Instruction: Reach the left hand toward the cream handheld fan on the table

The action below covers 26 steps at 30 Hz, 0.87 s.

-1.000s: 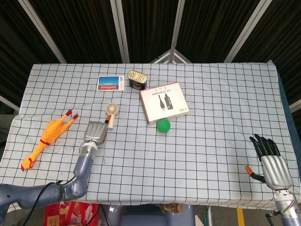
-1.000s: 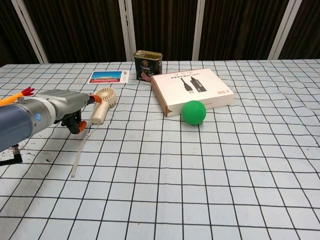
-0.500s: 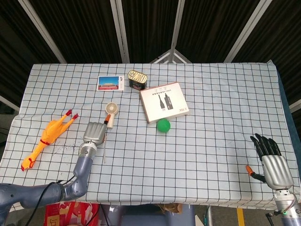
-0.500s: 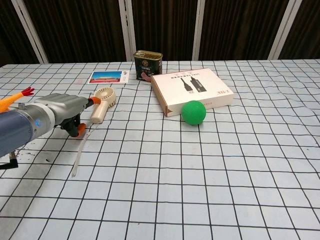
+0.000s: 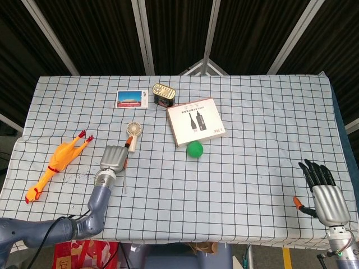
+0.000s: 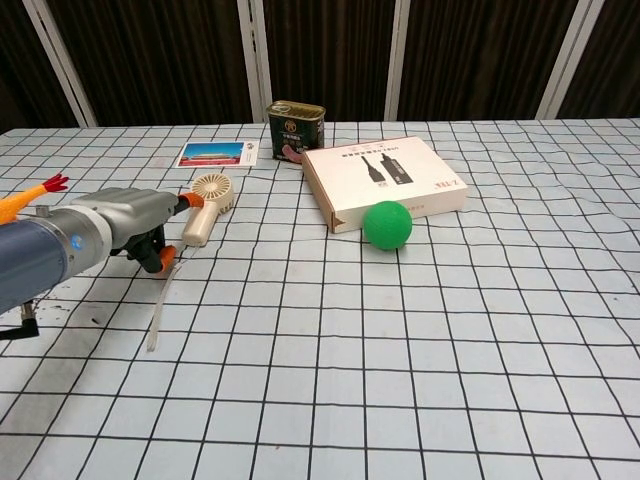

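Head view first. Left hand (image 5: 114, 158) sits low on the bench (image 5: 252, 112), knuckles up, just below the cream fan (image 5: 132, 133). Fan's on the left-centre of the checked cloth, below the postcard (image 5: 130, 99) and left of the box (image 5: 196, 121). Long axis runs near-far w/ a slight tilt: round head at the far end, handle pointing back toward the robot, its tip right by the hand's far edge. Touching or not? Can't tell from up here. Right hand (image 5: 324, 193) is way off at the near right corner, fingers spread, nothing in it.

Chest view now. Left hand (image 6: 130, 222) comes in from the left, fingers curled under; can't tell how wide they're parted, and can't see that it grips anything. Orange tips show at its front. Fan (image 6: 207, 205) lies just beside it on the right, head away from the camera, handle slanting down-left toward the hand. A thin clear strip (image 6: 160, 305) lies on the cloth under the hand, prob. a strap.

Risk, as I read it: hand's coming at the handle from its left side, so any push fwd could shove the light fan sideways or spin it toward the tin (image 6: 296, 130). Fingers could also snag that strip and drag it. Rubber chicken (image 5: 56, 163) is well clear on the left, green ball (image 6: 387, 224) well right, no worry there.
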Motion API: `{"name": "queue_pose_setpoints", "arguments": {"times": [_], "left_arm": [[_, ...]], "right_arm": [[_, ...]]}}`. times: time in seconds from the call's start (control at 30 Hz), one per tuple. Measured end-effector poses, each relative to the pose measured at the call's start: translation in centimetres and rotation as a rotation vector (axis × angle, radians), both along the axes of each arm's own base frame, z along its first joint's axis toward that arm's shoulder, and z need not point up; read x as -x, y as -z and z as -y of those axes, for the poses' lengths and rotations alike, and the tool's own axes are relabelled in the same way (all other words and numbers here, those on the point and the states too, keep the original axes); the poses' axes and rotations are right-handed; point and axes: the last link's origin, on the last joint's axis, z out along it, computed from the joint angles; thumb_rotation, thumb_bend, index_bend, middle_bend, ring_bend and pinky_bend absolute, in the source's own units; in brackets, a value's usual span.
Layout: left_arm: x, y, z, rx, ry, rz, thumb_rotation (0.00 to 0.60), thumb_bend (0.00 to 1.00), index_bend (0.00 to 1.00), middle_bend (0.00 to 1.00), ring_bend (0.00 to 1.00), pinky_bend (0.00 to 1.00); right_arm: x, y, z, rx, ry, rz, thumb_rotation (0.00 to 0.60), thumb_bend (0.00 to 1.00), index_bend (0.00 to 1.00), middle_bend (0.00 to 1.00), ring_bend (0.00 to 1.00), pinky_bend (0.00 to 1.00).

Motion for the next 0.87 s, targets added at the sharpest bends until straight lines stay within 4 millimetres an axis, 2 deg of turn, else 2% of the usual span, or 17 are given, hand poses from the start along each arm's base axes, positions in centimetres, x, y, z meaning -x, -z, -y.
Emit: {"name": "queue_pose_setpoints", "arguments": {"times": [0.1, 0.2, 0.27, 0.33, 0.5, 0.57, 0.67, 0.87], "left_arm": [[-0.5, -1.0, 0.1, -0.037, 0.036, 0.024, 0.6, 0.67, 0.0, 0.68, 0.59, 0.69], [-1.0, -2.3, 0.4, -0.091, 0.083, 0.058, 0.6, 0.54, 0.0, 0.47, 0.48, 0.59], [-1.2, -3.5, 0.7, -0.134, 0.122, 0.084, 0.6, 0.47, 0.0, 0.33, 0.36, 0.45], [-1.1, -4.9, 1.2, -0.174, 0.161, 0.108, 0.6, 0.4, 0.0, 0.23, 0.24, 0.31], [0.5, -8.5, 3.4, -0.261, 0.236, 0.13, 0.6, 0.21, 0.0, 0.05, 0.03, 0.05], [2.2, -10.1, 5.1, -0.291, 0.246, 0.126, 0.6, 0.15, 0.0, 0.01, 0.0, 0.01], [4.8, -12.2, 7.8, -0.315, 0.226, 0.108, 0.6, 0.1, 0.0, 0.0, 0.0, 0.0], [9.0, -14.9, 12.2, -0.342, 0.168, 0.081, 0.6, 0.09, 0.0, 0.0, 0.0, 0.0]], "right_arm": [[0.0, 0.0, 0.0, 0.0, 0.001, -0.002, 0.6, 0.29, 0.0, 0.0, 0.0, 0.05], [0.0, 0.0, 0.0, 0.0, 0.0, -0.005, 0.6, 0.29, 0.0, 0.0, 0.0, 0.05], [0.0, 0.0, 0.0, 0.001, 0.001, -0.007, 0.6, 0.29, 0.0, 0.0, 0.0, 0.05], [0.1, 0.0, 0.0, 0.0, 0.002, -0.008, 0.6, 0.29, 0.0, 0.0, 0.0, 0.05], [0.1, 0.0, 0.0, 0.0, 0.003, -0.017, 0.6, 0.29, 0.0, 0.0, 0.0, 0.05], [0.1, 0.1, 0.0, 0.001, 0.003, -0.022, 0.6, 0.29, 0.0, 0.0, 0.0, 0.05], [0.1, 0.1, 0.0, 0.004, 0.001, -0.026, 0.6, 0.29, 0.0, 0.0, 0.0, 0.05], [0.0, 0.3, 0.0, 0.005, -0.003, -0.047, 0.6, 0.29, 0.0, 0.0, 0.0, 0.05]]}}
